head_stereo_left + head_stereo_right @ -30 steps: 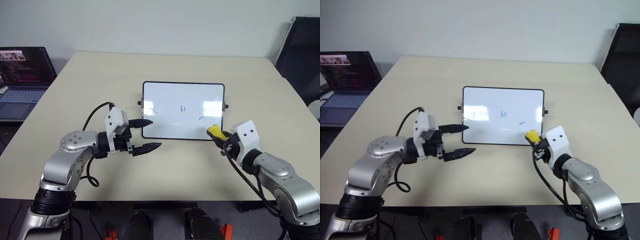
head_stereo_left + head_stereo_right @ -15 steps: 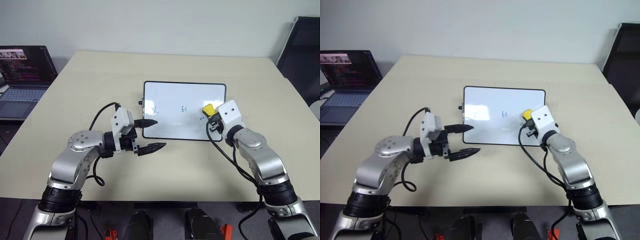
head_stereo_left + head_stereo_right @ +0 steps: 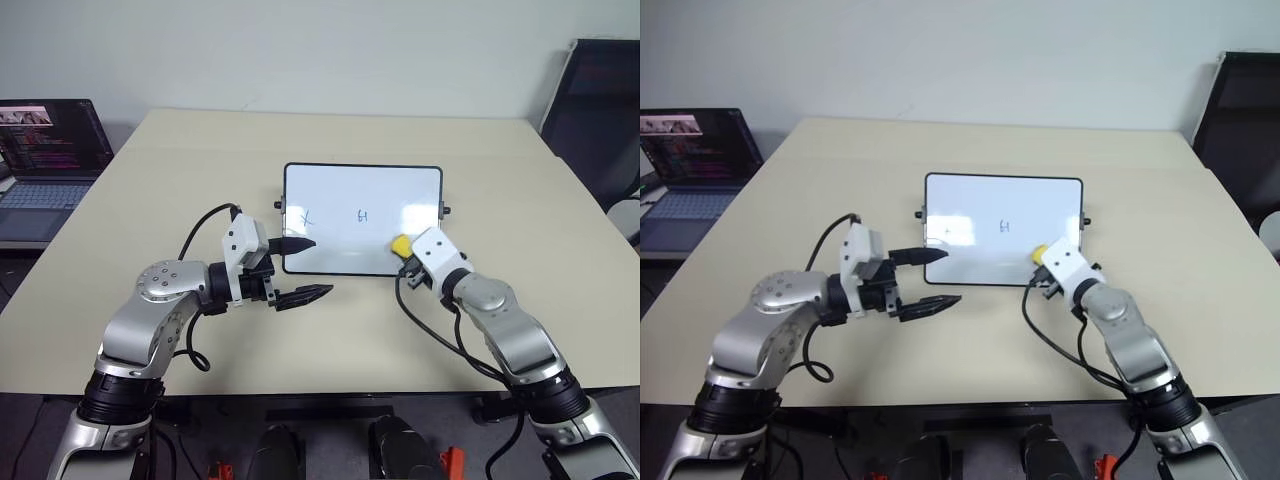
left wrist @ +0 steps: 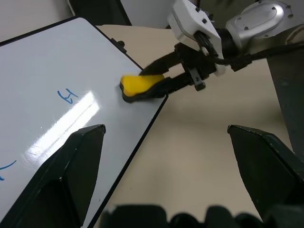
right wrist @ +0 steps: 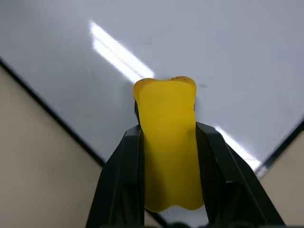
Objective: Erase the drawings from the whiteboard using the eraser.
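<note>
The whiteboard (image 3: pixel 340 190) stands in the middle of the table. My right gripper (image 3: pixel 404 252) is shut on the yellow eraser (image 3: pixel 399 244), which presses on the board's near right part (image 5: pixel 167 142). Of the drawings, a blue x (image 3: pixel 307 216) and an H (image 3: pixel 363 215) show on the board's left and middle; the H also shows in the left wrist view (image 4: pixel 66 96). No mark shows around the eraser. My left gripper (image 3: pixel 318 267) stands open at the board's near left corner, one fingertip over the frame, nothing between the fingers.
An open laptop (image 3: pixel 45 160) sits on a side table at the far left. A dark chair (image 3: pixel 595 110) stands past the table's far right corner. Bare beige table (image 3: pixel 350 330) lies between my arms in front of the board.
My right gripper carried the eraser from the board's near right edge onto the board, then drew it back a little. The squiggle there no longer shows. The left arm kept still.
</note>
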Robot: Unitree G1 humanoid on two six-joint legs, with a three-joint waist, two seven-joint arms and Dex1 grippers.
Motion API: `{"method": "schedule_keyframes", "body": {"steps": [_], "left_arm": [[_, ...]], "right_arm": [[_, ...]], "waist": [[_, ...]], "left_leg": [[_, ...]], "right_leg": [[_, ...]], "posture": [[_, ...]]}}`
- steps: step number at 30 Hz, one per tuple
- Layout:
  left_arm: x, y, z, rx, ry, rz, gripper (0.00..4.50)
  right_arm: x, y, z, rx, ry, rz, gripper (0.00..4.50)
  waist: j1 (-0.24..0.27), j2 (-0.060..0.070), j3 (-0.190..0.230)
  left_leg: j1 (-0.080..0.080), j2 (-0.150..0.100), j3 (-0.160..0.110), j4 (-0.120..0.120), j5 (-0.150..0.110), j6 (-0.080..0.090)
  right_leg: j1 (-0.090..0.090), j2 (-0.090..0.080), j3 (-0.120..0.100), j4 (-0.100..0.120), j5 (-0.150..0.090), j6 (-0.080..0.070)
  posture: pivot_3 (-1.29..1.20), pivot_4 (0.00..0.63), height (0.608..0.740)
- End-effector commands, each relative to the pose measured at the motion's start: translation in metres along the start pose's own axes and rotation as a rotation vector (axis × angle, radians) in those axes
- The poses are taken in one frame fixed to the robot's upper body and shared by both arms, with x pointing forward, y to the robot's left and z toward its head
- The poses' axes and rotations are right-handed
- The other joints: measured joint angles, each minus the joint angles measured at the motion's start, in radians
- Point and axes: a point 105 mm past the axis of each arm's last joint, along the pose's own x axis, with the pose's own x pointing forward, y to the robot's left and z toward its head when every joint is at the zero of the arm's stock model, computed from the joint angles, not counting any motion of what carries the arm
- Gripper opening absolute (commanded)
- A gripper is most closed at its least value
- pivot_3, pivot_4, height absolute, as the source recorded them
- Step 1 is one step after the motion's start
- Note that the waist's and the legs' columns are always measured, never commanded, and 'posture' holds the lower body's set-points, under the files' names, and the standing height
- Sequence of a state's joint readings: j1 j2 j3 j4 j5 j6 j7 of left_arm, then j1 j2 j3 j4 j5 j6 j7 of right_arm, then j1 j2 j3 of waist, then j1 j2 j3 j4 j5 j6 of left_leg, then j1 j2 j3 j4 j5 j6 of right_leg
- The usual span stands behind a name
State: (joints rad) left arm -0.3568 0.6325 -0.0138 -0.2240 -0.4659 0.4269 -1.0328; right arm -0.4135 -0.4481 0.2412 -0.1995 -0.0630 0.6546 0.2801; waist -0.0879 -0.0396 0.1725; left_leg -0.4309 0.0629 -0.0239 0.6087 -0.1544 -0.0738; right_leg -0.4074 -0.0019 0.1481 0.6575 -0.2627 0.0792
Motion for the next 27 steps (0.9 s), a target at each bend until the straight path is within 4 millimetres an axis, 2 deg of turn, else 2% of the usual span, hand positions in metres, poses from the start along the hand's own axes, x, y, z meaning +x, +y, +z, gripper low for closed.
{"method": "schedule_keyframes", "body": {"steps": [1,6,9,10,14,17,19,22,27], "left_arm": [[0.000,0.001,0.011,0.042,-0.021,0.001,4.50],[0.000,0.000,0.011,0.039,-0.020,-0.002,4.50],[0.000,0.000,0.011,0.038,-0.019,-0.003,4.50],[0.000,0.000,0.011,0.038,-0.019,-0.003,4.50],[0.001,0.000,0.011,0.040,-0.019,-0.003,4.50],[0.001,0.000,0.011,0.039,-0.019,-0.001,4.50],[0.001,0.000,0.011,0.038,-0.020,0.001,4.50],[0.000,0.000,0.009,0.033,-0.018,0.010,4.50],[-0.003,0.001,0.006,0.015,-0.015,0.031,4.50]], "right_arm": [[-0.001,-0.021,-0.002,0.013,0.014,-0.089,1.12],[-0.001,-0.003,-0.003,-0.004,0.022,0.014,1.12],[-0.001,0.011,0.007,-0.039,-0.013,0.094,1.12],[0.001,0.009,0.010,-0.044,-0.023,0.073,1.12],[0.008,-0.022,0.013,-0.060,-0.024,-0.093,1.12],[0.008,-0.028,0.007,-0.059,0.001,-0.112,1.12],[0.007,-0.025,0.000,-0.047,0.024,-0.089,1.12],[0.003,-0.010,-0.008,-0.013,0.049,0.003,1.12],[-0.005,0.011,-0.007,0.005,0.045,0.119,1.12]], "waist": [[0.000,0.000,0.000],[0.000,-0.001,0.000],[-0.004,-0.001,0.000],[-0.005,-0.001,0.000],[-0.008,-0.001,0.000],[-0.005,-0.001,0.000],[-0.003,-0.001,0.000],[0.000,-0.001,0.000],[-0.002,-0.002,0.000]], "left_leg": [[0.000,0.000,0.000,0.000,0.001,0.001],[0.000,0.000,0.000,0.000,0.001,0.001],[0.000,0.000,0.000,0.000,0.001,0.001],[0.000,0.001,0.000,-0.001,0.001,0.001],[0.000,0.001,0.000,-0.002,0.001,0.001],[-0.001,0.000,0.000,-0.002,0.001,0.001],[-0.001,0.000,0.000,-0.002,0.001,0.001],[-0.001,0.000,0.000,-0.002,0.001,0.001],[-0.001,0.000,0.000,-0.002,0.001,0.001]], "right_leg": [[0.000,0.000,0.000,-0.001,0.000,0.000],[0.000,0.000,0.000,0.000,0.000,0.000],[0.000,0.000,0.000,0.001,0.000,0.000],[0.000,0.000,0.000,0.002,0.000,0.000],[-0.002,0.001,0.000,0.004,0.000,0.000],[-0.002,0.001,0.000,0.004,0.000,0.000],[-0.002,0.000,0.000,0.003,0.000,0.000],[-0.002,0.000,0.000,0.003,0.000,0.000],[-0.002,0.000,0.000,0.002,0.000,0.000]], "posture": [[0.00,0.150,0.740],[0.00,0.150,0.740],[0.00,0.150,0.740],[0.00,0.150,0.740],[0.00,0.150,0.740],[0.00,0.150,0.740],[0.00,0.150,0.740],[0.00,0.150,0.740],[0.00,0.150,0.740]]}}
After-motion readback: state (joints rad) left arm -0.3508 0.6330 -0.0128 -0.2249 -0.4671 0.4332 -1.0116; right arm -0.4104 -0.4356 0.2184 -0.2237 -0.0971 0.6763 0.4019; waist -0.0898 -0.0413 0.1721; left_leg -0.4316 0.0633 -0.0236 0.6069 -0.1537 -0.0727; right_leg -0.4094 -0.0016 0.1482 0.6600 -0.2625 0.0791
